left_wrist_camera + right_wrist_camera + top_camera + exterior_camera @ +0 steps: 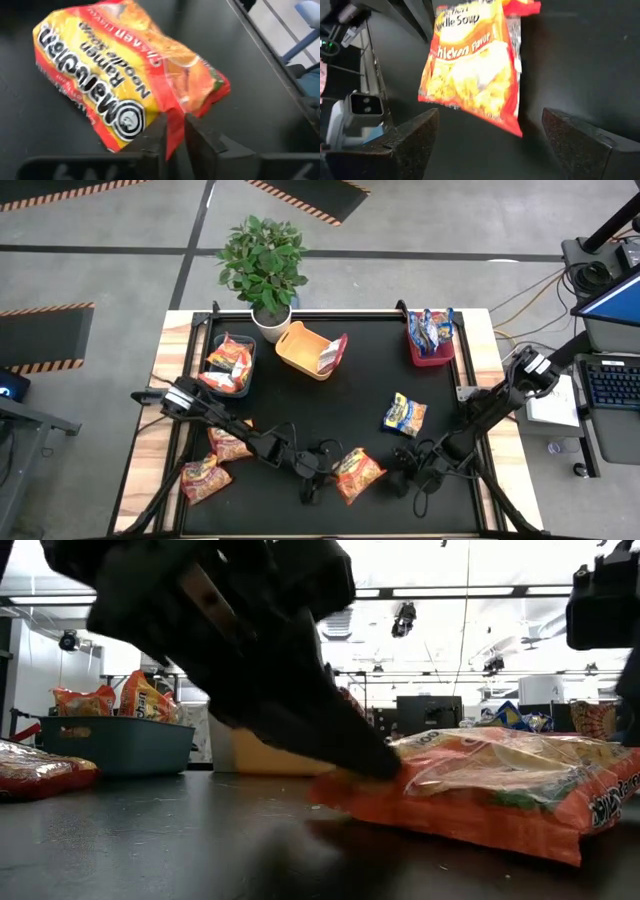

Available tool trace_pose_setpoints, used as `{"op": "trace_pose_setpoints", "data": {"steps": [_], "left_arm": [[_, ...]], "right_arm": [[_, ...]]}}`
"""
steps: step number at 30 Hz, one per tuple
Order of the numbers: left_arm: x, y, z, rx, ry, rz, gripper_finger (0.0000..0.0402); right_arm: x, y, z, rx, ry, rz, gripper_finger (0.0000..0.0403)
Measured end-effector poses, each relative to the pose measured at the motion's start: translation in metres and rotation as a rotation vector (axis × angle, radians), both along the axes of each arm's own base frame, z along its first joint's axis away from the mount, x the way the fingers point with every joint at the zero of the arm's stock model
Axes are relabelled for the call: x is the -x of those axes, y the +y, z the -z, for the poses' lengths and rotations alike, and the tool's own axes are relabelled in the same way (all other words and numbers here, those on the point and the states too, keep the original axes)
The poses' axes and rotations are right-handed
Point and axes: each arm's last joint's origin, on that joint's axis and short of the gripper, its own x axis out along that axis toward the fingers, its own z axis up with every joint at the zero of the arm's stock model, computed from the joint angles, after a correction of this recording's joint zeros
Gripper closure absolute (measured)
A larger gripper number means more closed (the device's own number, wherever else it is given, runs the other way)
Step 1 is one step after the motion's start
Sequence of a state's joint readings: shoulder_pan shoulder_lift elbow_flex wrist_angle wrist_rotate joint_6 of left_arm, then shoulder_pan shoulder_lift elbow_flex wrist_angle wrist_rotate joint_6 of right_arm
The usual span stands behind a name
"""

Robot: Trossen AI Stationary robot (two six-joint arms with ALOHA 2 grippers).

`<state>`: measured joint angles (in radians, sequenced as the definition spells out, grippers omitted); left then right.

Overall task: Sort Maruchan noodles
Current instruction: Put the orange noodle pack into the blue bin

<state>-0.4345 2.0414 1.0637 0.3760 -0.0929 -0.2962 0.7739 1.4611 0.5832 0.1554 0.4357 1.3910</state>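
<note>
Left gripper [174, 135], low at the front of the black table mat [350, 395], with its two fingers drawn nearly together on the thin sealed edge of an orange chicken-flavour Maruchan packet [357, 472], which lies on the mat between the two arms. Right gripper [487, 137], just beside the same packet on its other side, jaws spread wide and holding nothing. Beyond: a blue-and-yellow packet [405, 414] loose on the mat toward the right, and two more orange packets [215, 460] near the left edge. At the back, the dark teal bin [233, 366] holds orange packets, the orange bin [305, 348] a pinkish-red one, and the red bin [430, 342] blue-and-yellow ones. The step in hand appears to be the pick-up of an orange packet; the next move would call for a lift clear of the mat and a carry to the teal bin, the pinch on the slippery film kept firm.
</note>
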Motion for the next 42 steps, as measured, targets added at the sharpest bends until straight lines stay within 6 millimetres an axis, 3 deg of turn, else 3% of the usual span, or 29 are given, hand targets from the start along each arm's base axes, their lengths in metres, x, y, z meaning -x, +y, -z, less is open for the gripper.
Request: {"op": "trace_pose_setpoints", "data": {"steps": [5,8,17,22,26,35,42], "left_arm": [[-0.004,0.004,0.013,0.015,0.018,-0.028,0.0397],[-0.005,0.005,0.017,0.026,0.022,-0.042,0.0397],[-0.008,0.004,0.028,0.055,0.011,-0.053,0.0401],[-0.008,0.003,0.028,0.064,0.004,-0.055,0.0401],[-0.008,0.003,0.029,0.070,0.005,-0.059,0.0401],[-0.008,0.003,0.029,0.073,-0.001,-0.059,0.0401],[-0.004,0.004,0.018,0.040,0.029,-0.050,0.0402]], "right_arm": [[-0.003,-0.001,0.007,0.031,0.001,0.025,0.0060],[-0.005,-0.001,0.015,0.054,-0.006,0.030,0.0060],[-0.038,0.003,0.018,0.018,-0.255,-0.093,0.0061],[-0.045,0.000,0.027,0.040,-0.271,-0.094,0.0076],[-0.046,0.000,0.029,0.054,-0.274,-0.087,0.0104],[-0.046,-0.001,0.028,0.108,-0.295,-0.083,0.0211],[-0.047,-0.002,0.028,0.167,-0.308,-0.091,0.0253]]}}
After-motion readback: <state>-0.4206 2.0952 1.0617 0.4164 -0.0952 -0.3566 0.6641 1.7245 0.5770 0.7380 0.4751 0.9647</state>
